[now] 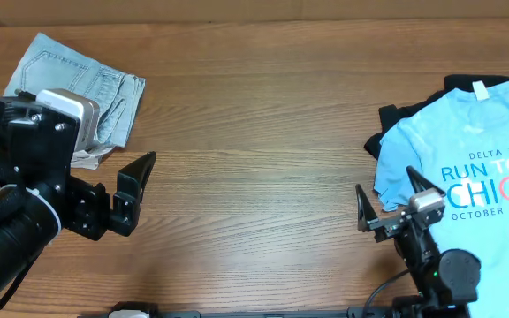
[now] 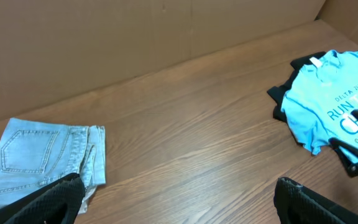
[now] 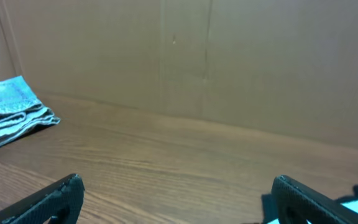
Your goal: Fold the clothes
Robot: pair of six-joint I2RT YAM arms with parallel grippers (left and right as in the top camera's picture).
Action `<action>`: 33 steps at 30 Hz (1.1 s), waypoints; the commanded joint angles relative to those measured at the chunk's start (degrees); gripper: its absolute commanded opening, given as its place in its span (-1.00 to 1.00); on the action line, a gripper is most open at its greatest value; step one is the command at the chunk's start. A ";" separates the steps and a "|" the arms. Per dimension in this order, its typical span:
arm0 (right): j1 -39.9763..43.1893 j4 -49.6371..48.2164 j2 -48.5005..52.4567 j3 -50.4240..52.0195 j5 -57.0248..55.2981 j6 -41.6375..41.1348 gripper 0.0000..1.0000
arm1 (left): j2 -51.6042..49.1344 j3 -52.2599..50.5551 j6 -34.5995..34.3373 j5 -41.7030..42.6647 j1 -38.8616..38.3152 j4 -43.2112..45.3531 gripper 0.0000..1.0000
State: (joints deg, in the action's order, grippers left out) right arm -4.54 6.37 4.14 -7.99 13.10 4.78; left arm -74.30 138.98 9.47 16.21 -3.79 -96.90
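Here, folded jean shorts [image 1: 78, 84] far left, blue T-shirt [image 1: 467, 146] far right, left claw [image 1: 135, 199] and right claw [image 1: 389, 196] spread wide, empty

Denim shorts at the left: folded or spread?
Folded. The denim shorts form a compact rectangle, layered edges stacked along one side.

A robotics lab bench: a wood-grain table [image 1: 254, 159] boxed in by plain cardboard walls [image 3: 229, 62].
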 commanded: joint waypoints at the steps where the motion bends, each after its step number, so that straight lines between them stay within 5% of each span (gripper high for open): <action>1: 0.15 -3.43 -3.87 4.31 -0.68 -3.13 1.00 | 0.07 -0.13 1.25 -0.28 -0.46 0.13 1.00; 33: 0.15 -2.89 -3.93 7.54 -0.20 -3.52 1.00 | 0.07 -0.13 1.25 -0.28 -0.46 0.11 1.00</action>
State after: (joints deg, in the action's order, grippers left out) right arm -4.54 3.66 0.84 -1.06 13.10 1.63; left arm -74.30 138.98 9.47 16.21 -3.79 -96.88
